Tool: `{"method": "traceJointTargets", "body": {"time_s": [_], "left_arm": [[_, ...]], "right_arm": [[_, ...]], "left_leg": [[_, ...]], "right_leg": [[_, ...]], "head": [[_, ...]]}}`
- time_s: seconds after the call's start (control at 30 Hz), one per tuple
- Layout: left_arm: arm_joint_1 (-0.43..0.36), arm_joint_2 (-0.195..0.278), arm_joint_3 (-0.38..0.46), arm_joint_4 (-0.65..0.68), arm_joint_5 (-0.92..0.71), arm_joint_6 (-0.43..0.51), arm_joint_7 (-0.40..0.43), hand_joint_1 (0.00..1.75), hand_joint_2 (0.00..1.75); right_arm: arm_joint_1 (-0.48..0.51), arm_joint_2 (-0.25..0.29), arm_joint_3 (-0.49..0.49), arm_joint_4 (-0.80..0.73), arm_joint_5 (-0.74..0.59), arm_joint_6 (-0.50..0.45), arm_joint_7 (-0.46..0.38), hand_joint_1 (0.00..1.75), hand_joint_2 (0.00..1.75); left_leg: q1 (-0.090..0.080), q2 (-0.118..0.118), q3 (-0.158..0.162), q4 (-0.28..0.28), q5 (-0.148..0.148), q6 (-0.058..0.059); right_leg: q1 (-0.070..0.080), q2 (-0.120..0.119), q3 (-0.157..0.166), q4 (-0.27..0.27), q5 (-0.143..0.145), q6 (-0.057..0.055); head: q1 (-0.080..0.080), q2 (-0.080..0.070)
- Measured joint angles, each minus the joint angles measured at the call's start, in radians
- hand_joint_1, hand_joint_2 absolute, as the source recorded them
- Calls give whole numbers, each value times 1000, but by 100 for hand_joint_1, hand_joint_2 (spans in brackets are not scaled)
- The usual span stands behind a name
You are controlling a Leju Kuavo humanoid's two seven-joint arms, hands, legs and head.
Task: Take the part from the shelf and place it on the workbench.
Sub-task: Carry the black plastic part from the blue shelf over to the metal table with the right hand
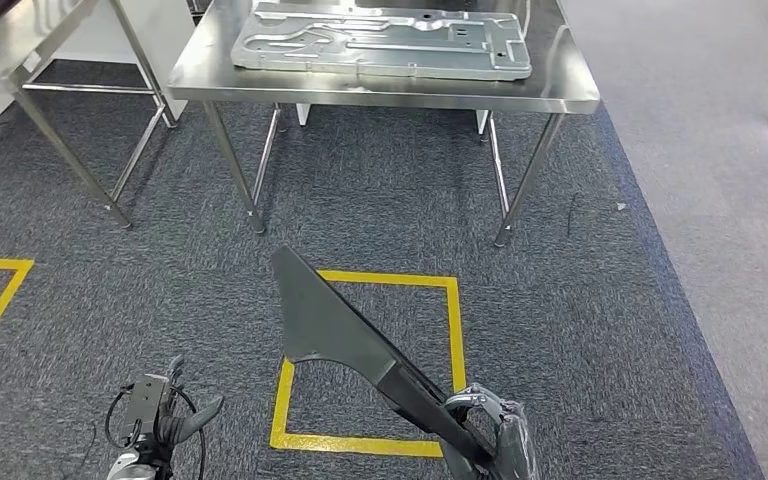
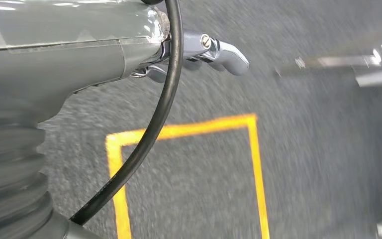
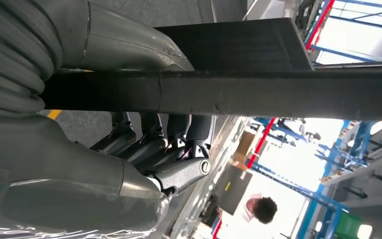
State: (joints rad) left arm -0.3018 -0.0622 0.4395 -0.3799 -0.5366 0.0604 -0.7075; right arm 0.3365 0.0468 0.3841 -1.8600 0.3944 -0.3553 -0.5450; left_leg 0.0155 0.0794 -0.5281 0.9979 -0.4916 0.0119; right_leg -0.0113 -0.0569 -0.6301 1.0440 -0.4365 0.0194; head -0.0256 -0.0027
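Ahead, the steel workbench point(image 1: 380, 90) carries a large stamped metal panel point(image 1: 385, 42); grey carpet lies open between. Dark part point(image 1: 335, 330): long axis slanting up-left from the right hand point(image 1: 490, 430), whose fingers point(image 3: 149, 144) wrap its lower bar. Left hand point(image 1: 165, 410) low, holding nothing visible; it is open.

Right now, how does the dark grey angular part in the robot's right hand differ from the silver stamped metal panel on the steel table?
The dark grey angular part is matte; the silver stamped metal panel is shiny and ribbed. The part is gripped by the right hand and slants up over the carpet; the panel lies flat on the steel table. The part is narrow and tapering, the panel broad and rectangular. Both are thin, sheet-like pieces.
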Motion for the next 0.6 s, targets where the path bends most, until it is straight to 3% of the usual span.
{"method": "traceJointTargets", "body": {"time_s": [0.07, 0.13, 0.17, 0.23, 0.27, 0.33, 0.37, 0.4, 0.47, 0.5, 0.53, 0.6], "left_arm": [[-10, -4, -35, 1, 0, 4, 2, 0, 175], [-21, -11, -61, 6, 0, 17, 8, 0, 175], [-26, -15, -70, 12, 1, 25, 14, 0, 175], [-27, -14, -80, 27, 4, 36, 37, 0, 175], [-20, -10, -81, 36, 10, 38, 53, 0, 175], [6, 3, -76, 50, 33, 36, 92, 0, 175], [21, 11, -70, 56, 47, 35, 114, 0, 175], [36, 19, -62, 62, 59, 34, 135, 0, 175], [63, 35, -43, 73, 78, 37, 175, 0, 175], [75, 43, -33, 78, 84, 38, 189, 0, 175], [88, 51, -23, 83, 90, 41, 201, 0, 175], [111, 62, -7, 91, 96, 44, 212, 0, 175]], "right_arm": [[-11, 0, 0, 3, 0, 10, 0, 175, 175], [-17, 1, 0, 6, 0, 14, 0, 175, 175], [-19, 1, 0, 8, 0, 13, -1, 175, 175], [-25, 4, 1, 10, 1, 7, -1, 175, 175], [-28, 6, 2, 10, 4, 1, -1, 175, 175], [-26, 8, 2, 10, 15, -16, -1, 175, 175], [-23, 8, 2, 10, 24, -27, 1, 175, 175], [-19, 8, 2, 10, 32, -37, 2, 175, 175], [-9, 8, 3, 6, 43, -59, 3, 175, 175], [-4, 8, 4, 2, 46, -71, 4, 175, 175], [0, 8, 5, -2, 49, -82, 4, 175, 175], [9, 8, 6, -12, 53, -98, 5, 175, 175]], "left_leg": [[-3, 21, 9, -2, -8, -13], [-1, 36, 19, -4, -15, -24], [1, 24, 19, 4, -24, -29], [5, -27, -10, 80, -71, -36], [5, -53, -41, 146, -104, -37], [5, -71, -107, 269, -146, -39], [5, -73, -123, 287, -138, -39], [5, -75, -121, 264, -110, -38], [6, -88, -77, 140, -31, -32], [5, -97, -56, 83, -6, -27], [4, -104, -43, 48, 5, -22], [-1, -106, -37, 33, 5, -12]], "right_leg": [[8, -12, 19, -37, 2, -8], [7, 11, 21, -42, 3, -17], [4, 22, 24, -47, 5, -23], [-2, 46, 31, -55, 9, -36], [-1, 59, 31, -55, 9, -40], [2, 92, 32, -52, 6, -44], [2, 109, 32, -49, 4, -44], [3, 125, 33, -45, 1, -44], [3, 149, 36, -36, -8, -40], [4, 159, 36, -29, -12, -36], [5, 166, 34, -25, -16, -32], [6, 176, 31, -22, -18, -20]], "head": [[0, 0], [0, 0], [0, 0], [0, 0], [0, 0], [0, 0], [0, 0], [0, 0], [0, 0], [0, 0], [0, 0], [0, 0]]}}
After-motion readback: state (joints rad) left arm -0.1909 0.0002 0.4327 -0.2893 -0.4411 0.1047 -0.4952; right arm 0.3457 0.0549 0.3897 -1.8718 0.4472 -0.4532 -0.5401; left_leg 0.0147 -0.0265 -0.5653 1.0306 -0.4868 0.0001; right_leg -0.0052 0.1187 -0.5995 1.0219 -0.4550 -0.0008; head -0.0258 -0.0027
